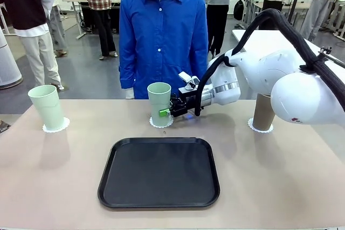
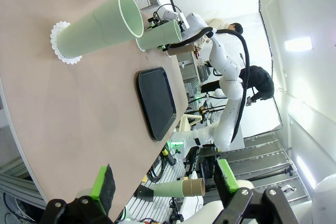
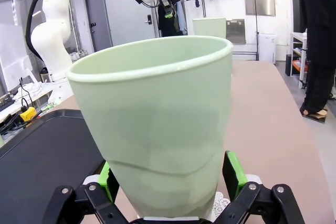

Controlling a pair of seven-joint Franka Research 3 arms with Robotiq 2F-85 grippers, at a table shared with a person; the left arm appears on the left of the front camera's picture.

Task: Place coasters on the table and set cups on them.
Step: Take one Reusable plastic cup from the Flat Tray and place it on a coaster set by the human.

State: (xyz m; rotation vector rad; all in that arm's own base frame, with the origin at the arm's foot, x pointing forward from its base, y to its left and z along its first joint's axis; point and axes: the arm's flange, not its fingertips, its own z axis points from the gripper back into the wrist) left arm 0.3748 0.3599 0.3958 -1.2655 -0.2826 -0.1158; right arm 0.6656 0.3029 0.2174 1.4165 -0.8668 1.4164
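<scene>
Three cups stand on white lacy coasters on the tan table (image 1: 280, 187). The left mint cup (image 1: 47, 106) is on its coaster (image 1: 58, 127). The brown cup (image 1: 263, 112) is on a coaster (image 1: 260, 129) at the right. My right gripper (image 1: 167, 111) reaches in from the right and stands open with a finger on either side of the middle mint cup (image 1: 159, 102), which rests upright on its coaster (image 1: 161, 123). In the right wrist view this cup (image 3: 157, 129) is between the green pads (image 3: 233, 174) above the coaster (image 3: 223, 203). My left gripper (image 2: 165, 182) is open and holds nothing, off the table's edge, facing the left cup (image 2: 100, 27).
A black tray (image 1: 159, 172) lies in the near middle of the table with nothing on it. A person in a blue shirt (image 1: 161, 36) stands at the far edge behind the middle cup. Other people stand farther back.
</scene>
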